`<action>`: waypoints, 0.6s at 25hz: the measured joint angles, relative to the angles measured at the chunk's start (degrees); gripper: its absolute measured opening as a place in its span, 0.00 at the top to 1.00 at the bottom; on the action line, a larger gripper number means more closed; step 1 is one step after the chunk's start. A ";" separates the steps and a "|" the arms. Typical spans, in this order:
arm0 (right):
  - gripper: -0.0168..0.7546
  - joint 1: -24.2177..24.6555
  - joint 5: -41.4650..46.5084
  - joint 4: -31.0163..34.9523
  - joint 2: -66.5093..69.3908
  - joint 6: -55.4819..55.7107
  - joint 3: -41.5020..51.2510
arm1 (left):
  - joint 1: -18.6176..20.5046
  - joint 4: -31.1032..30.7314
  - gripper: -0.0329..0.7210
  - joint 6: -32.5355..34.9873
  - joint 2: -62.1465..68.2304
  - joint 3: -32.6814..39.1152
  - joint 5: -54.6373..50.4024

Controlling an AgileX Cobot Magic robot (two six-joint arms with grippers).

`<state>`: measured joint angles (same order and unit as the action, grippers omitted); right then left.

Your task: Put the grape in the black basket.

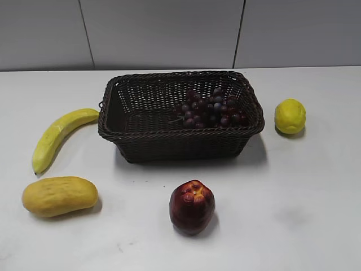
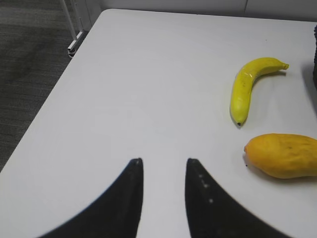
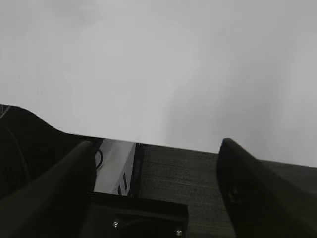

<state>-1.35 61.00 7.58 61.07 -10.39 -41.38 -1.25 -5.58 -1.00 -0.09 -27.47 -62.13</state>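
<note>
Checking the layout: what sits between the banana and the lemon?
In the exterior view, the black basket sits between the banana and the lemon, with the grape inside it.

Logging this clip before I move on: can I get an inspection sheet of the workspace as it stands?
Surface: white table, faint smudges.
Job's things: grape lies inside the black basket, right half.
Clutter: banana, mango, apple, lemon, all outside the basket.
Grippers: left gripper open, empty; right gripper open, empty.
Cables: nothing seen clearly.
Surroundings: grey wall panels; dark floor.
</note>
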 joint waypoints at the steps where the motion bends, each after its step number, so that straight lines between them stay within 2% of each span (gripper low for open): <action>1: 0.24 0.00 -0.30 0.00 -1.67 0.00 1.75 | 0.00 0.00 0.64 0.00 0.00 0.00 0.00; 7: 0.24 0.00 -1.38 -0.06 -13.48 0.09 11.28 | 0.00 0.00 0.64 0.00 0.00 0.00 0.00; 15: 0.24 0.00 -1.12 -0.23 -30.29 0.61 12.15 | 0.00 0.00 0.64 0.00 0.00 0.00 0.00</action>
<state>-1.35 59.89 7.35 30.78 -9.78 -29.23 -1.25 -5.58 -1.00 -0.09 -27.47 -62.13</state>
